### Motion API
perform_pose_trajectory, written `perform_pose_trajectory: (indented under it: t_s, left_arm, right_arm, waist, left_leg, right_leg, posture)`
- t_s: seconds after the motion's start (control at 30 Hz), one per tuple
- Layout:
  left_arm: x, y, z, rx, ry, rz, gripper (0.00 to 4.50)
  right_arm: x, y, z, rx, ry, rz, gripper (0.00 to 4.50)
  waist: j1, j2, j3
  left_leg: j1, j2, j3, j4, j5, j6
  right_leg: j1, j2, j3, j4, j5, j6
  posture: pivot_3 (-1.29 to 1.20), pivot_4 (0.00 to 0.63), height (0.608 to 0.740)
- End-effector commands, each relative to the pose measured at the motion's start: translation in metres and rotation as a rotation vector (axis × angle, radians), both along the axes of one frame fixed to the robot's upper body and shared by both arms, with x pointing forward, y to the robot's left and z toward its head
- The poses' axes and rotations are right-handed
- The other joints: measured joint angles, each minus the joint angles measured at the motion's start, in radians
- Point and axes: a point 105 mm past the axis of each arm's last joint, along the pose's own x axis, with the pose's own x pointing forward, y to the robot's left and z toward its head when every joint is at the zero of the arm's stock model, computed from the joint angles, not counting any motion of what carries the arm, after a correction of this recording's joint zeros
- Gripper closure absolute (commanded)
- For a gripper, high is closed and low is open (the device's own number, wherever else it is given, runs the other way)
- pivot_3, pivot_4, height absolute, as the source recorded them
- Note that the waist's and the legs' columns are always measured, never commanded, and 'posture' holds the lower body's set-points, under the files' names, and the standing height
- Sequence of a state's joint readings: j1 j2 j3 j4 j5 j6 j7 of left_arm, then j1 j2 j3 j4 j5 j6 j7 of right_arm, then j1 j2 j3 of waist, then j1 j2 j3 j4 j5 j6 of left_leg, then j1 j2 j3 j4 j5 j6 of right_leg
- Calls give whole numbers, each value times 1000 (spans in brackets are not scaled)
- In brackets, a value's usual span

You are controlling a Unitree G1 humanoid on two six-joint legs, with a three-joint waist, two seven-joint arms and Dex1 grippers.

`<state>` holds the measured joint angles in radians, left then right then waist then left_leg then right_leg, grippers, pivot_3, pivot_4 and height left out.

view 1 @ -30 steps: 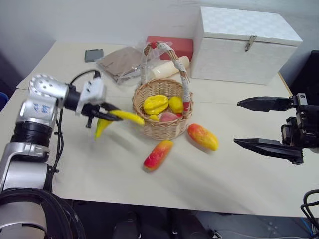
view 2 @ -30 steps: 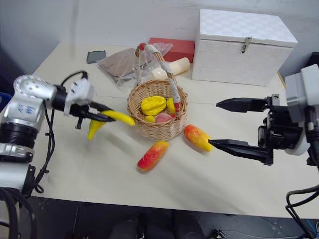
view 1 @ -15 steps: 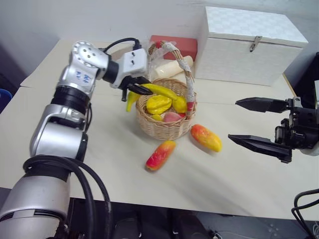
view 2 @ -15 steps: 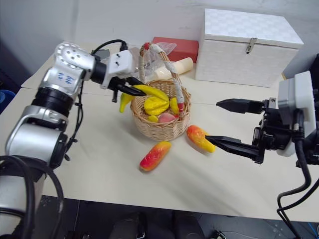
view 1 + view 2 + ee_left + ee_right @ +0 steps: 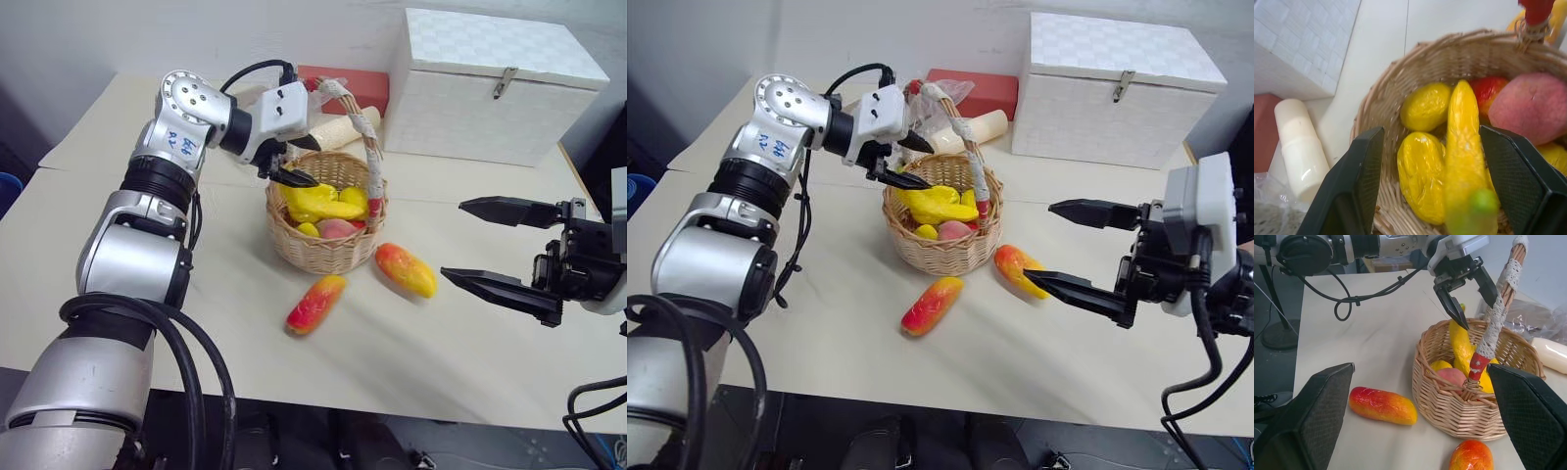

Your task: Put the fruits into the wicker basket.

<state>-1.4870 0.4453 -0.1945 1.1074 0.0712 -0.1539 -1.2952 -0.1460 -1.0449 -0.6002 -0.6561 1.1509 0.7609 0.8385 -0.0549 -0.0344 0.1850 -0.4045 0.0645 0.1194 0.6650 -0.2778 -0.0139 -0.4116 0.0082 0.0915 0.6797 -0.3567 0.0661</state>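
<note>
Left wrist view shows the banana (image 5: 1465,147) lying in the wicker basket (image 5: 323,250), left gripper (image 5: 294,162) spread apart above it. Two mangoes (image 5: 315,304) (image 5: 406,270) lie on the table (image 5: 411,343) near it. Right gripper (image 5: 490,245) waits wide, holding nothing.

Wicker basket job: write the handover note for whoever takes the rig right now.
Left gripper: open, empty, above the wicker basket.
Right gripper: open, empty, off to the right of the fruits.
Done: banana lies in the basket among other fruit.
Left: two mango-like fruits on the table, one in front of the basket, one to its right. Both go in.
</note>
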Motion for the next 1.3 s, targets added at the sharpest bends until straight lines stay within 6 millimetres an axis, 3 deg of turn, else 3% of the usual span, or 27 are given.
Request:
perform_pose_trajectory:
  t_s: [0.03,0.17,0.33,0.53,0.73,1.0,1.3]
  left_arm:
    - [-11,5,33,-144,3,-42,1438]
    - [-39,27,29,-139,168,-56,1438]
    - [-86,37,-13,-144,459,164,1438]
    - [-126,56,-55,-67,613,377,1438]
    - [-121,39,-77,-139,763,501,1438]
    - [-118,23,-112,-49,856,536,1438]
    - [-118,-10,-123,-9,934,435,1438]
  right_arm:
    - [-3,0,8,16,-51,7,0]
    - [-4,1,8,16,-44,14,0]
    - [-5,1,-2,-25,-21,19,0]
    - [-12,-11,-7,-75,8,13,0]
    - [-16,-11,-14,-71,24,-3,0]
    - [-30,-13,-19,-89,38,-29,0]
    - [-38,-7,-22,-65,41,-62,0]
  waist:
    - [0,0,0]
    - [-8,1,0]
    - [-12,1,0]
    - [-1,0,1]
    - [1,-4,3]
    - [0,-4,3]
    - [3,-5,3]
  left_leg:
    - [0,0,0,0,0,0]
    - [0,0,0,0,0,-1]
    - [1,1,-3,1,2,-4]
    - [3,-1,-6,2,5,-2]
    - [19,-3,-11,-1,2,4]
    - [17,-2,-12,-3,4,-4]
    - [16,-3,-13,-3,3,-3]
  right_leg:
    - [0,0,0,0,0,0]
    - [0,0,0,1,0,0]
    - [0,0,-1,6,-1,-2]
    - [2,0,-1,9,-1,-2]
    - [22,0,-4,3,-1,-1]
    - [20,1,-4,0,-1,-1]
    - [21,0,-4,-1,-1,-1]
  posture:
    - [0,150,740]
    - [0,150,740]
    - [0,150,740]
    - [0,150,740]
    - [0,150,740]
    - [0,150,740]
    - [0,150,740]
